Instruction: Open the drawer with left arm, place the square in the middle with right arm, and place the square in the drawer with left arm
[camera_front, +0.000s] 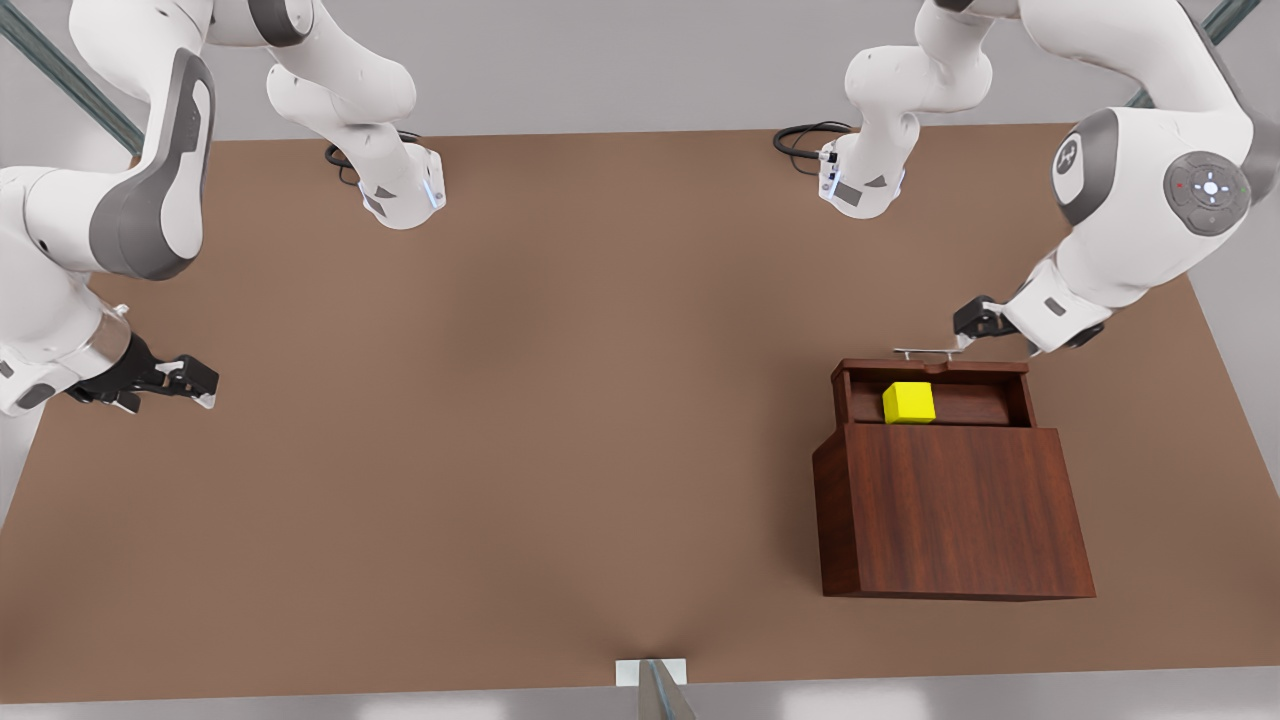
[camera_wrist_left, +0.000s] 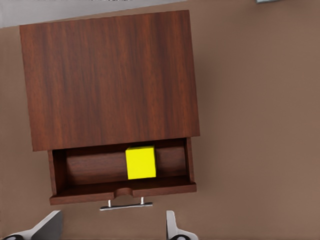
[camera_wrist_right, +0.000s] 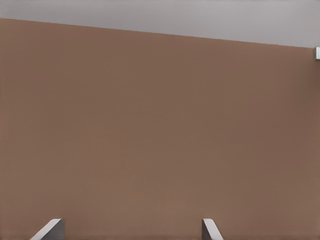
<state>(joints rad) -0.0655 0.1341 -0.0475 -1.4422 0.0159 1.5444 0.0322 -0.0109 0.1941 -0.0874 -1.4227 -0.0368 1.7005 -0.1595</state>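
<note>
Two grippers, both spread wide and holding nothing. Left gripper (camera_front: 968, 338) sits at the front view's right, above the cabinet (camera_front: 950, 510), tips just beside the silver handle (camera_front: 927, 352); contact with it can't be confirmed. In the left wrist view its fingertips (camera_wrist_left: 172, 227) show at the bottom edge, far apart, handle (camera_wrist_left: 126, 205) between and slightly beyond them. Drawer (camera_front: 860, 395) is pulled out, square (camera_front: 909, 402) lying inside it on the drawer floor, near the middle; same in the left wrist view, square (camera_wrist_left: 140, 162) in the open tray. Right gripper (camera_front: 190, 385) hangs at the front view's left edge, over bare table (camera_front: 500, 400), well apart from the cabinet, released; that arm waits. Right wrist view shows fingertips (camera_wrist_right: 210, 230) parted over plain tabletop.
</note>
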